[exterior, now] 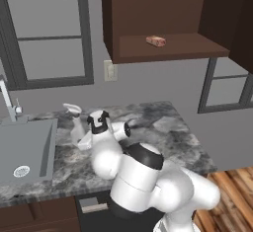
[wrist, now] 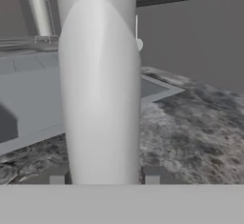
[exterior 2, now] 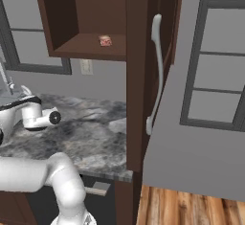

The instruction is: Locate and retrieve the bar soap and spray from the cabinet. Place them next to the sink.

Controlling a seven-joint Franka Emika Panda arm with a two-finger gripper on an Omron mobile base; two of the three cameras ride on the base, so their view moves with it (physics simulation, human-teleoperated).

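Note:
The pale spray [exterior: 75, 123] stands upright on the marble counter [exterior: 158, 132], just right of the grey sink [exterior: 29, 125]. My gripper [exterior: 82, 137] reaches in from the right, open around the bottle's lower body. In the hand view the spray [wrist: 100, 75] sits between my two fingertips [wrist: 57, 175], with the sink [wrist: 28, 99] behind it. The reddish bar soap [exterior: 155, 40] lies on the shelf of the dark wooden cabinet [exterior: 173, 48] above the counter. From the right base view the bar soap [exterior 2: 105, 40] rests in the open cabinet [exterior 2: 86, 44].
The cabinet's open door [exterior 2: 139, 75] with its pale handle [exterior 2: 155, 71] juts out over the counter's right end. A thin faucet [exterior: 6, 97] rises at the sink's back left. A wall outlet [exterior: 110, 70] sits under the cabinet, with windows on both sides.

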